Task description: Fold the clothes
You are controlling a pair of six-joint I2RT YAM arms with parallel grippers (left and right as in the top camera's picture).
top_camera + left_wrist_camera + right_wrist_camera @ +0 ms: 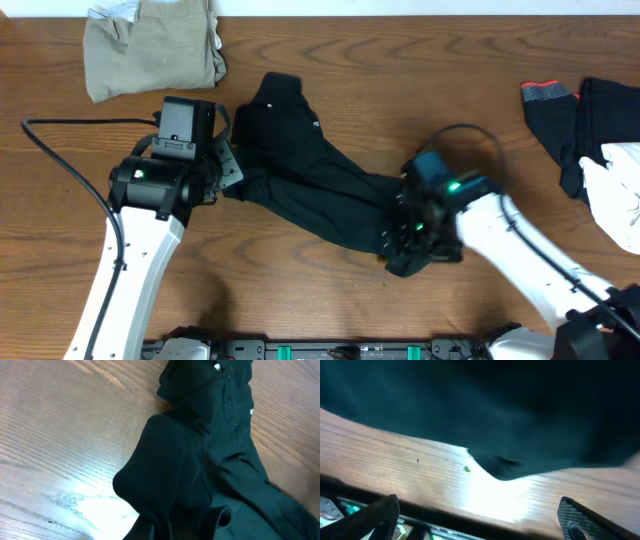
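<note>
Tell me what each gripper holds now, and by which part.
The left gripper pinches the black garment at its side edge, near the collar. The right gripper holds nothing: its jaws stand open by the garment's other end.

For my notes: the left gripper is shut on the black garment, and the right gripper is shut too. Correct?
No. The left gripper is shut on the black garment, but the right gripper is open, as the right wrist view shows.

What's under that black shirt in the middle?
Only the wooden table shows around the black shirt. Whatever lies beneath the cloth is covered, so I cannot tell.
</note>
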